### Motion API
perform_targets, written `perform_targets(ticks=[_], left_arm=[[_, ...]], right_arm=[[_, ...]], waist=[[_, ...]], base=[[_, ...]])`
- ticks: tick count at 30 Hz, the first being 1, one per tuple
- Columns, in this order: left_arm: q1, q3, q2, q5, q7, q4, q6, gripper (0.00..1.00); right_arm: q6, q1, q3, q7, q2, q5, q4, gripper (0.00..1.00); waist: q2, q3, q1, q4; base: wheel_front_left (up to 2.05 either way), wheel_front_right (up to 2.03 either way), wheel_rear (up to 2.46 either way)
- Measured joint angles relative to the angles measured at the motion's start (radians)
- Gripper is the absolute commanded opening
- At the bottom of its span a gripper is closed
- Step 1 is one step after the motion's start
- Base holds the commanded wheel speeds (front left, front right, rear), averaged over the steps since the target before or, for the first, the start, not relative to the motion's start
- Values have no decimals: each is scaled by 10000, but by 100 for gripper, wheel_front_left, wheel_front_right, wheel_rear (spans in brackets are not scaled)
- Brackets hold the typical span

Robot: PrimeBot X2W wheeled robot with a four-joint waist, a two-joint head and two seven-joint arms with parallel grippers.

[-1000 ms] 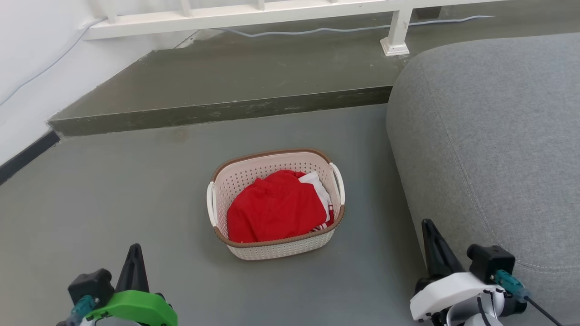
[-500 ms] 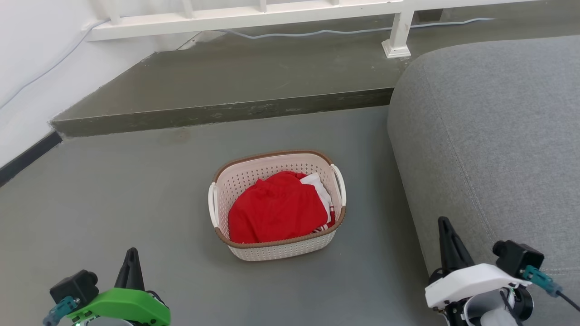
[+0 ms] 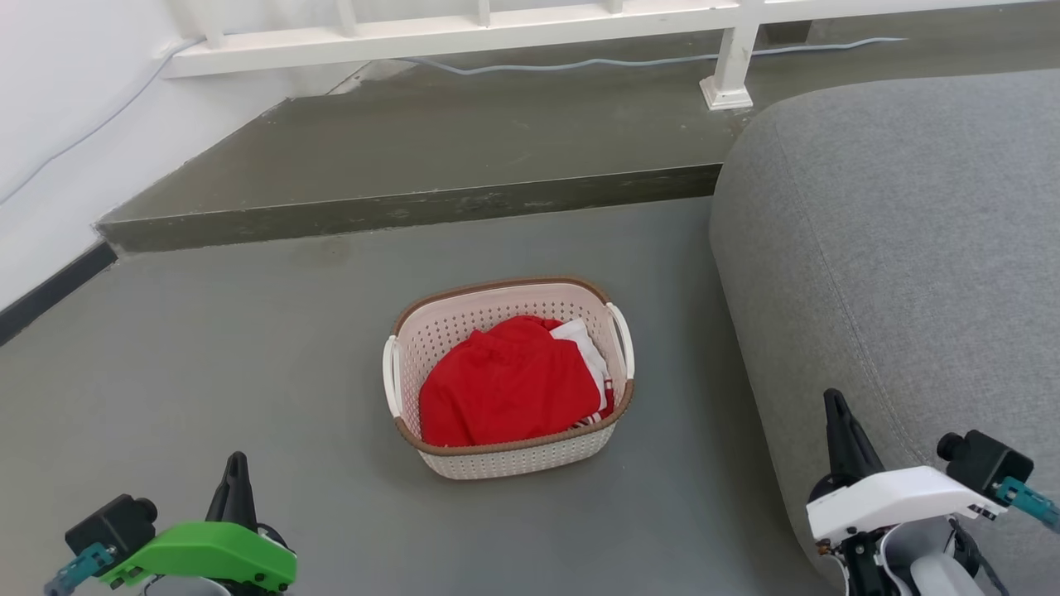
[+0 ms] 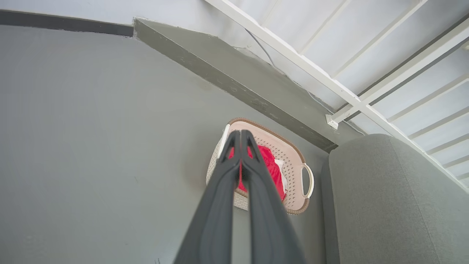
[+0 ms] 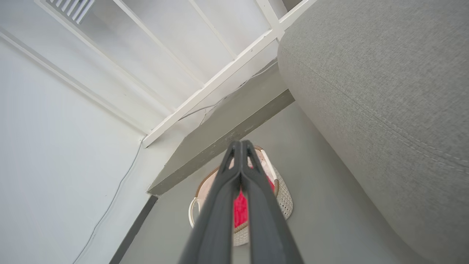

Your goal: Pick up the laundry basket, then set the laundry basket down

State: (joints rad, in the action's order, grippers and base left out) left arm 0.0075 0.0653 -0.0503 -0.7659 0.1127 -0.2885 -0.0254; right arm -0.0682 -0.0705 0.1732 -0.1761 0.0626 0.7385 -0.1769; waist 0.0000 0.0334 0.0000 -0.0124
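The laundry basket (image 3: 508,451) stands on the grey floor, cream perforated plastic with a brown rim, a white handle on each side, red and white cloth inside. My left gripper (image 3: 237,458) is at the lower left, well short of the basket, fingers shut on nothing. My right gripper (image 3: 834,396) is at the lower right beside the sofa, also shut and empty. The left wrist view has the basket (image 4: 293,183) beyond the touching fingertips of the left gripper (image 4: 240,132). From the right wrist the basket (image 5: 284,198) lies far below the right gripper (image 5: 240,143).
A grey sofa (image 3: 894,248) fills the right side, close to the basket and my right arm. A raised step (image 3: 397,207) crosses behind the basket, with a white railing (image 3: 464,29) and a cable on it. A white wall (image 3: 50,124) bounds the left.
Both grippers have moved outward in the head view, the left to the left, the right to the right. The basket has not moved on the floor.
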Motion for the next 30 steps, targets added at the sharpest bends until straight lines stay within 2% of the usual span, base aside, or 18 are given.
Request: perform_targets(ticks=[30], left_arm=[[-244,-637,38,-3467,-997,19,552,0]], right_arm=[[696,428,-752,803,267,4034,-165,0]], waist=[[0,-124,0,57]], base=[[0,0,0]])
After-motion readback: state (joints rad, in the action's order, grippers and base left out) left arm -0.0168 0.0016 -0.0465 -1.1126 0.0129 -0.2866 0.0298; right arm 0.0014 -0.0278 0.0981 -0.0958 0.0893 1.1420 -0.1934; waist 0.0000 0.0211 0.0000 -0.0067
